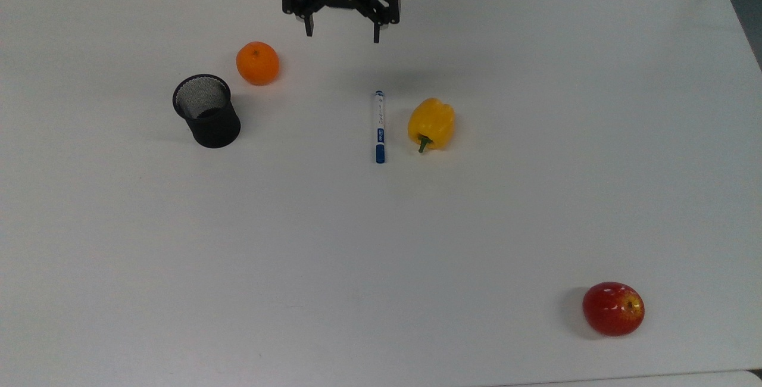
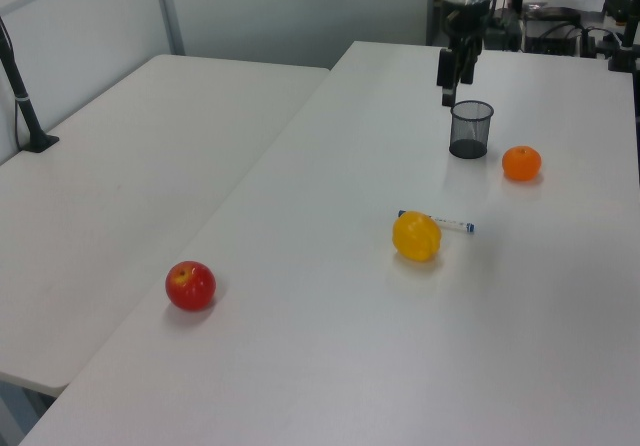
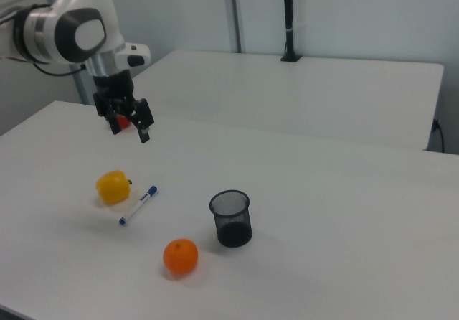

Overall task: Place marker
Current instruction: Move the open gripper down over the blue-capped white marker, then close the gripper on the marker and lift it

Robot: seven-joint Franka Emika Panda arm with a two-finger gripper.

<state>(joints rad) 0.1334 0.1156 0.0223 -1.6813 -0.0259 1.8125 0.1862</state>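
1. The pincer (image 1: 342, 36) hangs in the air above the far part of the white desk (image 1: 381, 244), its two black fingers spread wide and holding nothing; in the top view it sits at about 12 o'clock of the desk's middle.
2. In the right view the pincer (image 3: 129, 132) points down from the white arm (image 3: 68, 29), clear of the desk surface.
3. In the left view the pincer (image 2: 449, 92) shows just above and at about 11 o'clock of the black cup.
4. The marker (image 1: 379, 127) lies flat on the desk, untouched, running from 12 to 6 o'clock in the top view, with its blue cap at the 6 o'clock end.
5. In the top view the marker is at about 5 o'clock of the pincer, well apart from it.
6. The yellow pepper (image 1: 431, 123) lies just beside the marker at its 3 o'clock in the top view, not touching it, its green stem pointing toward 7 o'clock.
7. In the left view the pepper (image 2: 416, 236) covers part of the marker (image 2: 452, 224); in the right view the marker (image 3: 139, 204) lies slanted at the pepper's (image 3: 114, 187) 4 o'clock.
8. A black mesh cup (image 1: 206, 111) stands upright, well apart from the marker at its 9 o'clock in the top view.
9. An orange (image 1: 257, 63) sits near the cup at its 1 o'clock in the top view.
10. A red apple (image 1: 613, 308) rests alone toward 4 o'clock of the desk in the top view, far from everything else.
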